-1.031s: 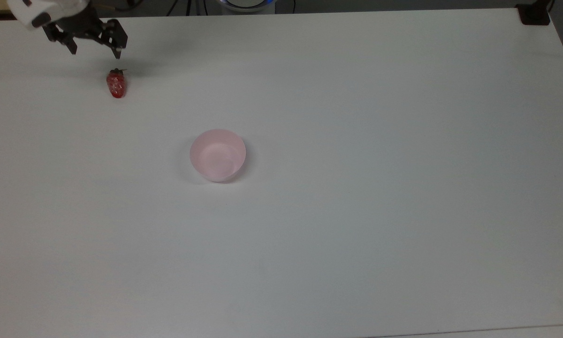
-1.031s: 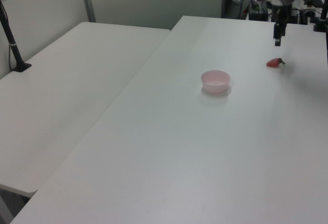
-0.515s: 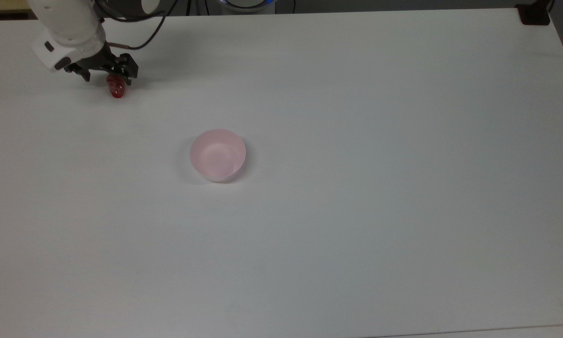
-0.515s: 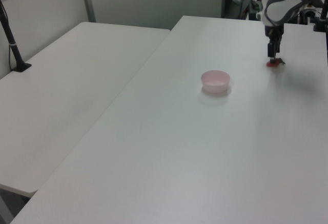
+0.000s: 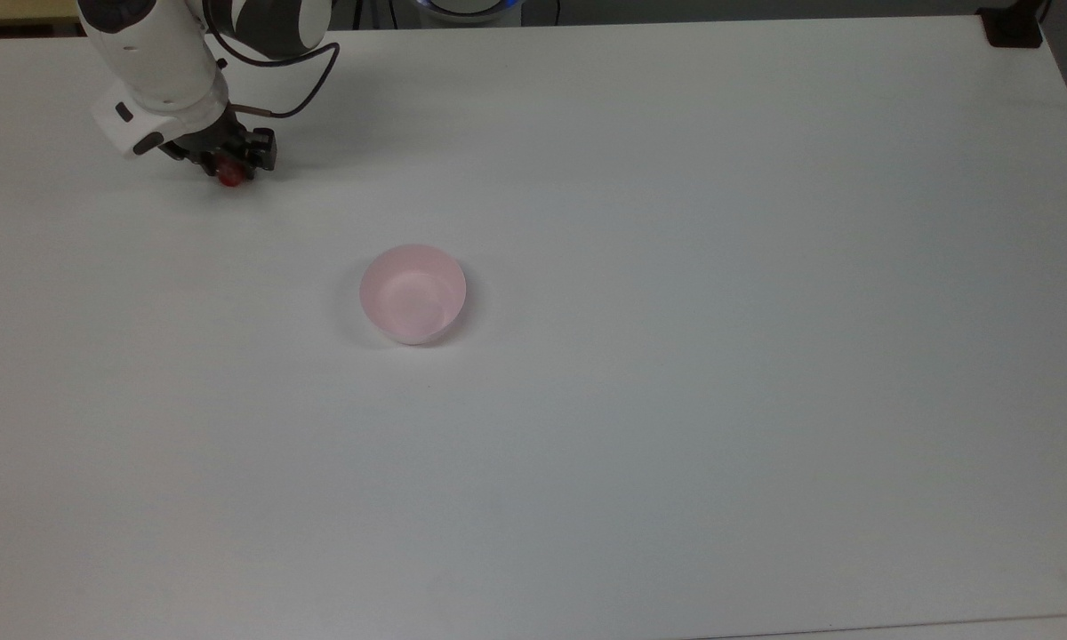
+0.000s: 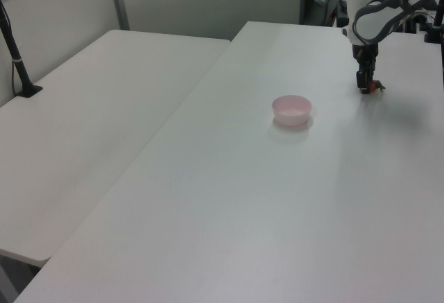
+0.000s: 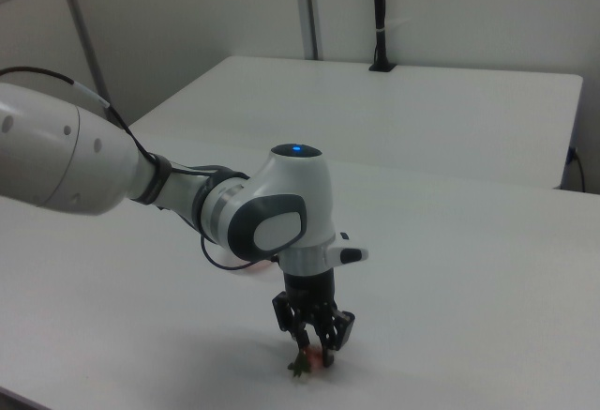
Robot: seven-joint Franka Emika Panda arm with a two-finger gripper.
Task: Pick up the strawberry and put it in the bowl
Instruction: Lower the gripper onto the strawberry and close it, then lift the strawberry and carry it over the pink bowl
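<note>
1. Tabletop (image 5: 676,400): white, carries everything.
2. Bowl (image 5: 413,293): pink, centre-left of the top view, empty, unmoved, well apart from the tool.
3. Tool (image 5: 231,169): upper left of the top view, down at the tabletop, fingers narrowed around the strawberry (image 5: 229,176); whether they grip it, cannot tell. One second ago it hung above, open.

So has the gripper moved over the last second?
Yes. In the top view the gripper has dropped from above and beyond the strawberry onto it, ending slightly nearer the bowl; the bowl has stayed put.
</note>
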